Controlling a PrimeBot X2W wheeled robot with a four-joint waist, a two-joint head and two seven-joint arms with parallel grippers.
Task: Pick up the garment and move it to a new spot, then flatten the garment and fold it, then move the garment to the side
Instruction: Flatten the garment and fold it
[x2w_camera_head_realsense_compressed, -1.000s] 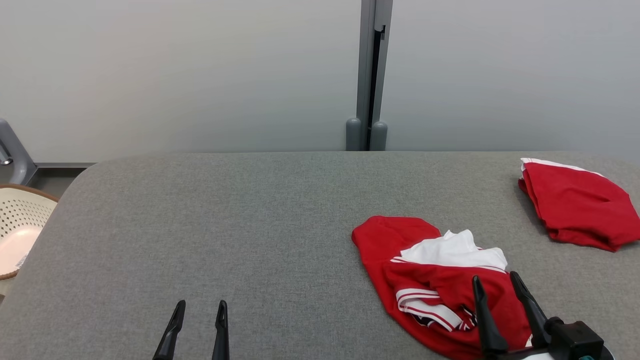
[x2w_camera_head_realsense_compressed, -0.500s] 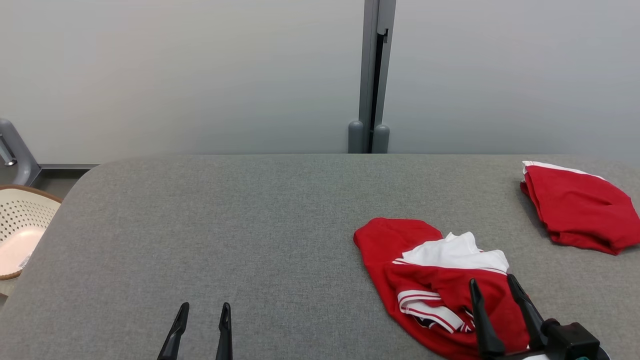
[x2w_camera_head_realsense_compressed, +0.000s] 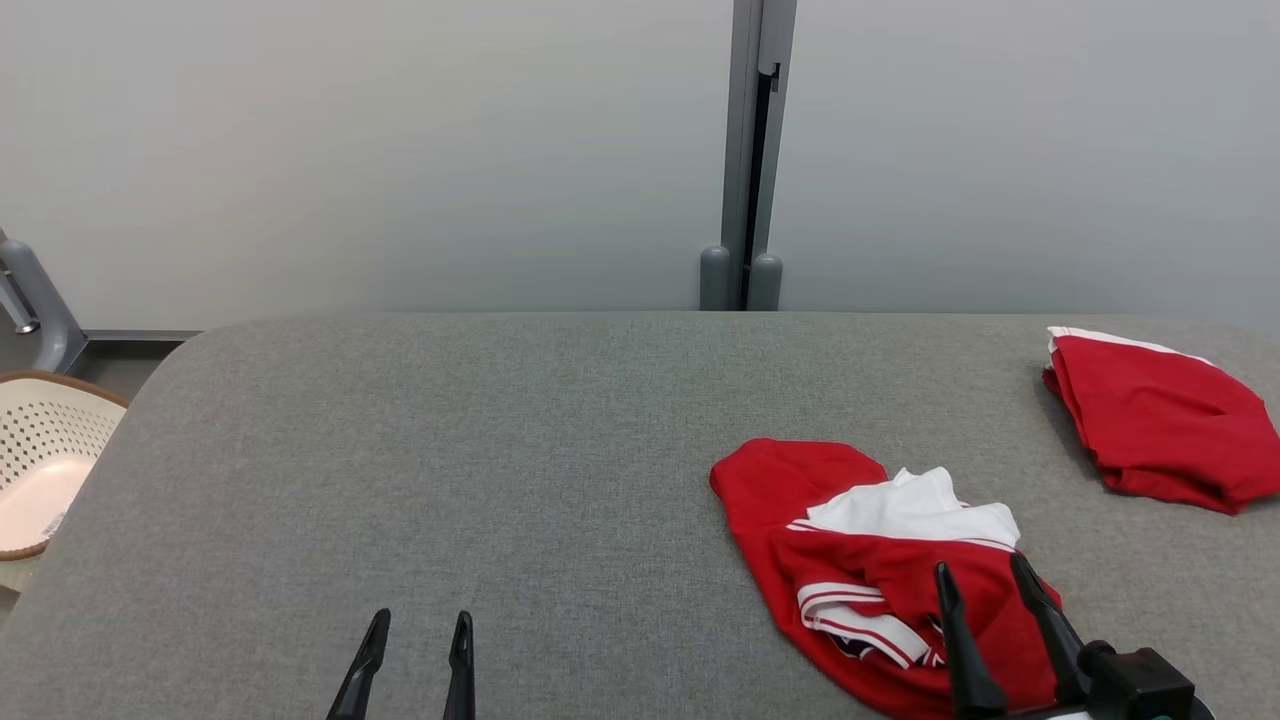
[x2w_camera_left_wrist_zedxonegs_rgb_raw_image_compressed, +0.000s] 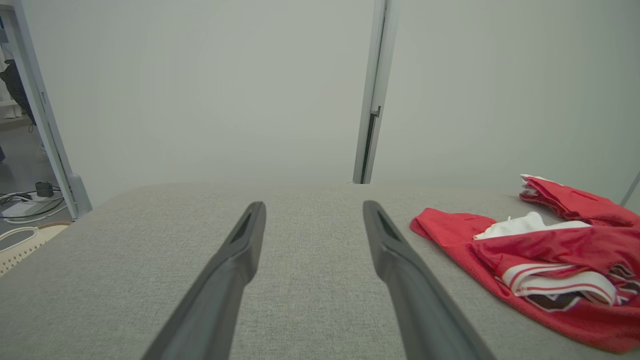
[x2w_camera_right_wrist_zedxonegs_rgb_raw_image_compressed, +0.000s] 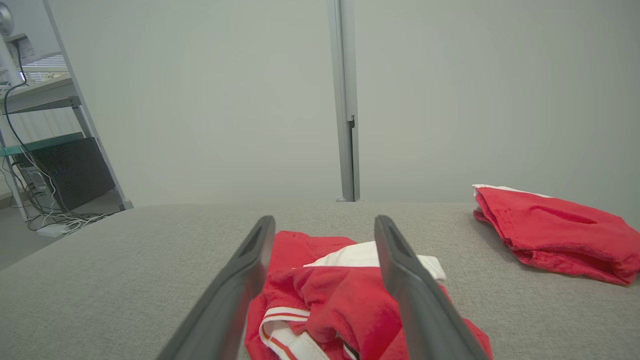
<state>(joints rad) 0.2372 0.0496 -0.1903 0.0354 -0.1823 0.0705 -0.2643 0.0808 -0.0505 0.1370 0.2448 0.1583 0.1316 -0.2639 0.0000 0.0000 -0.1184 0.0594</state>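
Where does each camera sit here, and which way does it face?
Head view: on the head, looking forward and down at the grey table; left hand lower left, right hand lower right.
Left wrist view: on that wrist, looking along its open fingers across the table.
Right wrist view: on that wrist, looking along its fingers over the crumpled garment.
Shared: both wrist views show the folded red garment.

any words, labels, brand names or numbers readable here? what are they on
No text here can be read.
Small sticker inside the cream perforated plastic basket: too small to read.
Dark print beneath the striped trim of the crumpled red and white garment: hidden in folds, unreadable.
Folded red garment: no print visible.
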